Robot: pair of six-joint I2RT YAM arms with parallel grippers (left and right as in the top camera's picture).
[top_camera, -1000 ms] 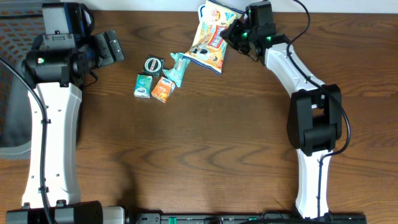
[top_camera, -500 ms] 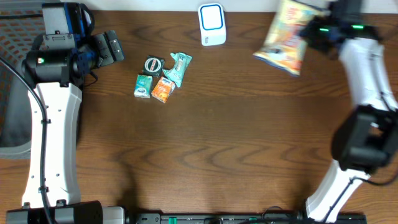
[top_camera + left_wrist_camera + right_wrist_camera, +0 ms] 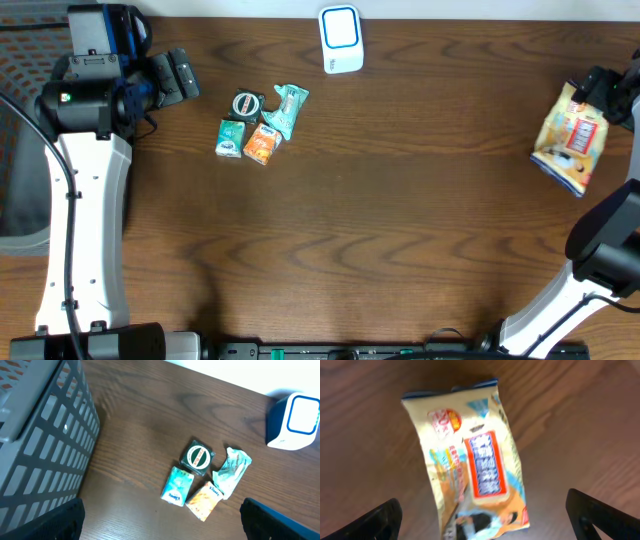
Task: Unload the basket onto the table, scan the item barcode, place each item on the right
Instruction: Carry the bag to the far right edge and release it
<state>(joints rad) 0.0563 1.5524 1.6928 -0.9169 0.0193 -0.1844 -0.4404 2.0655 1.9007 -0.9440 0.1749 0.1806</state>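
Now the yellow crinkly snack bag is at the far right edge of the dark wooden table. A second ago I had it over the white-and-blue box scanner, and half a second ago it was partway across. The right gripper has swung out with it. Its fingers, clamped on the bag before, stand wide apart in the wrist view and touch nothing. The bag shows between them, blurred, and I cannot tell whether it rests flat. The left gripper has not moved. Its fingers are fully spread and empty, well apart from the cluster of small packets.
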